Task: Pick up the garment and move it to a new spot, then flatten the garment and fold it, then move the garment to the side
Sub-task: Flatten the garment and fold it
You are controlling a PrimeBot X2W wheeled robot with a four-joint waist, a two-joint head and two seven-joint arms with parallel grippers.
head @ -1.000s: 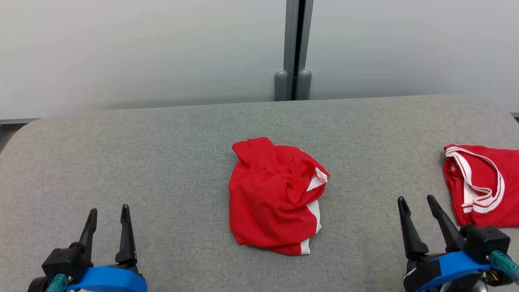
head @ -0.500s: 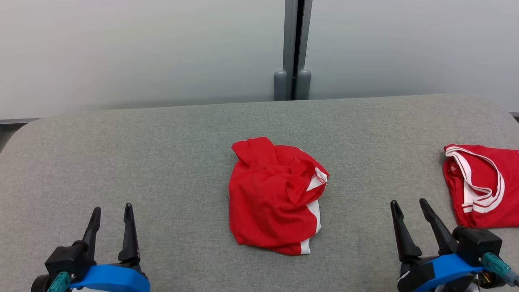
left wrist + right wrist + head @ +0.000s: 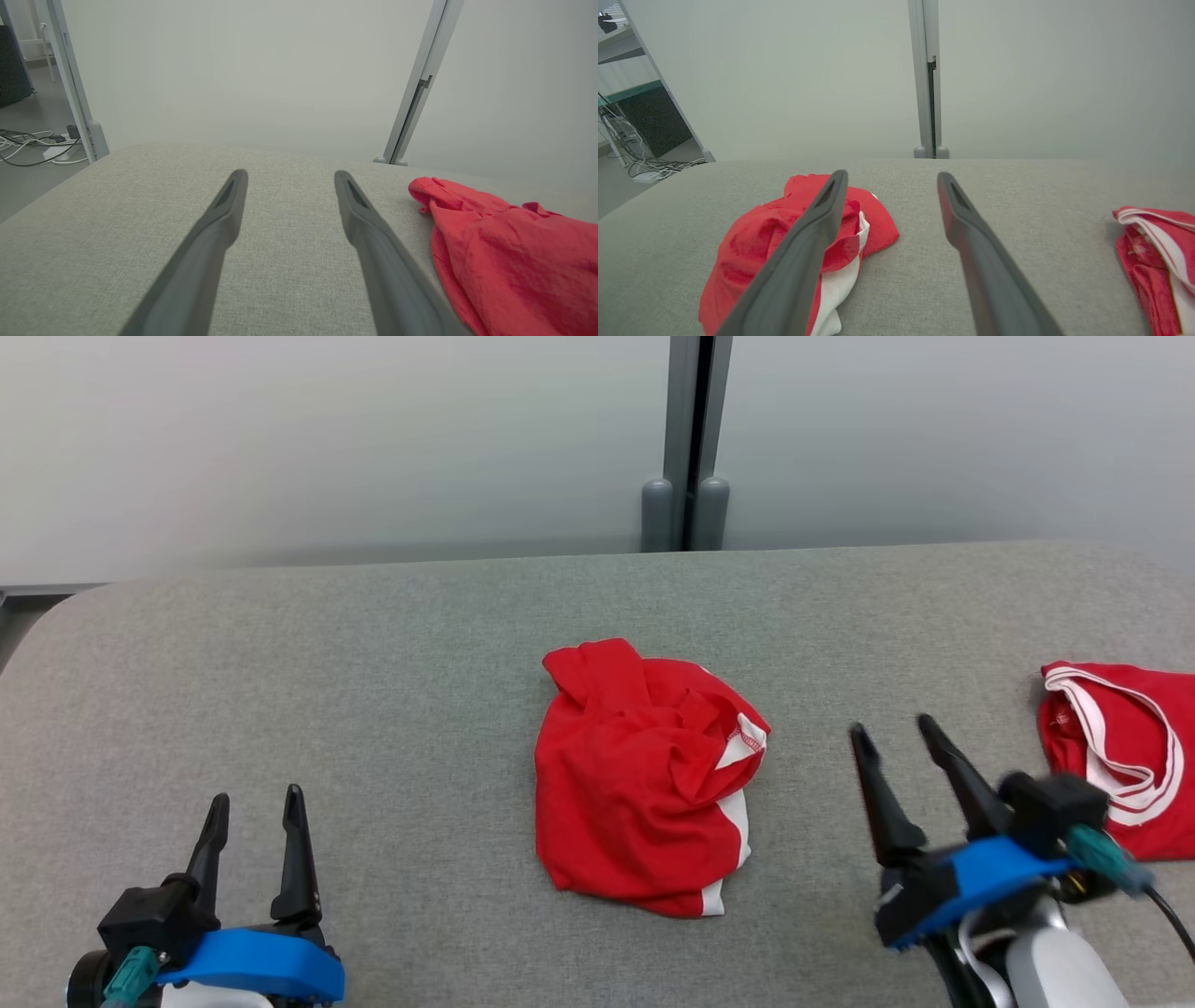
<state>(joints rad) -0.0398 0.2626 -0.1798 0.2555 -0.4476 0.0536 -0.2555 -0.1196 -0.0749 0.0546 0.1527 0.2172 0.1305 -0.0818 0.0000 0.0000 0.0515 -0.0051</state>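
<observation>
Well right of crumpled garment point(image 3: 635, 784), another red garment point(image 3: 1120, 728)

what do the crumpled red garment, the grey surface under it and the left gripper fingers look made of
Crumpled red garment: thin soft knit, matte, likely jersey; it slumps in loose folds, with stitched hems. Grey surface: woven upholstery-like cloth, matte; a fine speckled weave shows. Left gripper fingers: smooth dark grey, probably moulded plastic, with a faint sheen.
</observation>
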